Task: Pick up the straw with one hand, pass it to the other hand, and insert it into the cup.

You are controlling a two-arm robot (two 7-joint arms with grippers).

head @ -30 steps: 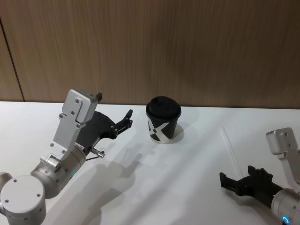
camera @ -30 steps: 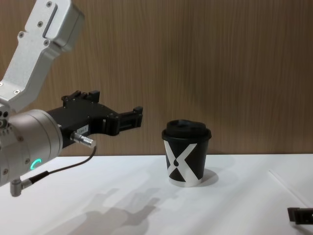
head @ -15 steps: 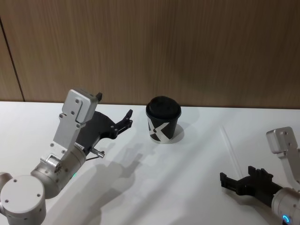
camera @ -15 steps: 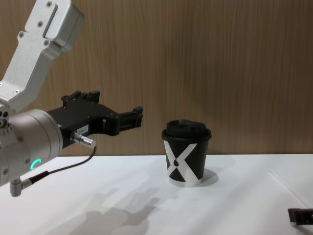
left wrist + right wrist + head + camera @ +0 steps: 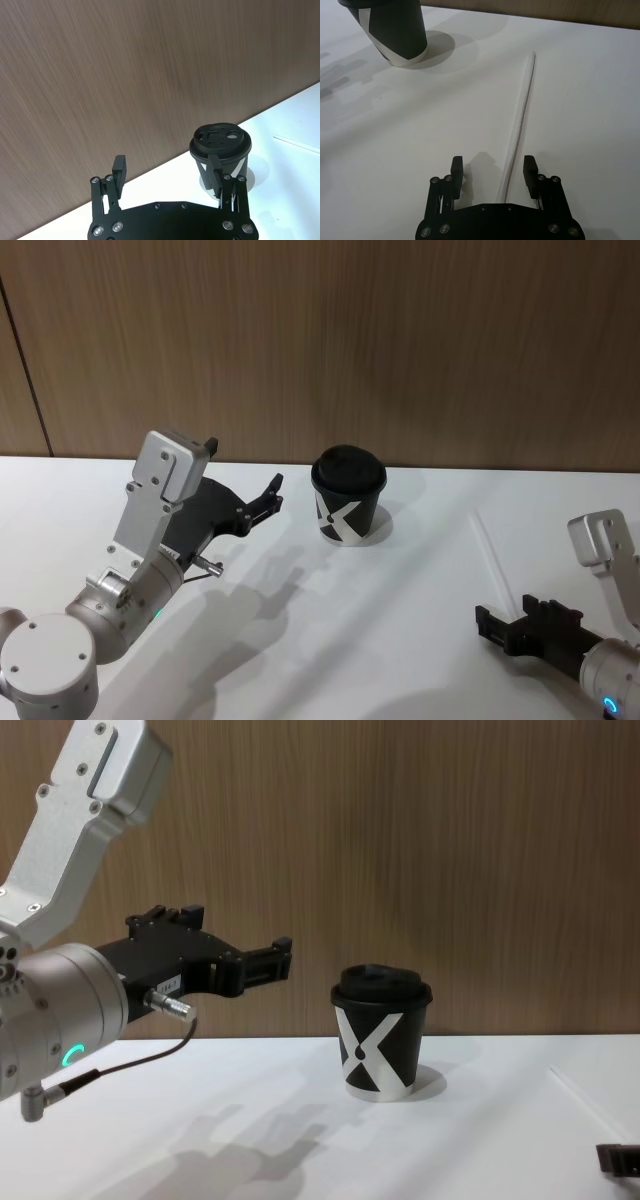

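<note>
The straw [image 5: 522, 107] lies flat on the white table [image 5: 380, 640], to the right of the cup [image 5: 348, 502]; it also shows faintly in the head view [image 5: 492, 555] and the chest view [image 5: 578, 1098]. The cup [image 5: 380, 1040] is black with a white X mark and a domed lid, and stands upright near the wall. My right gripper [image 5: 493, 167] is open, low over the straw's near end, which runs between its fingers untouched. It sits at the front right [image 5: 500, 620]. My left gripper [image 5: 167, 172] is open and empty, held in the air left of the cup [image 5: 220, 150].
A wooden wall [image 5: 400, 350] closes off the back of the table just behind the cup. The left arm's silver wrist [image 5: 60, 1010] and dark cable [image 5: 120, 1065] hang over the table's left side.
My right gripper has started to close. The left arm, cup and straw have not moved.
</note>
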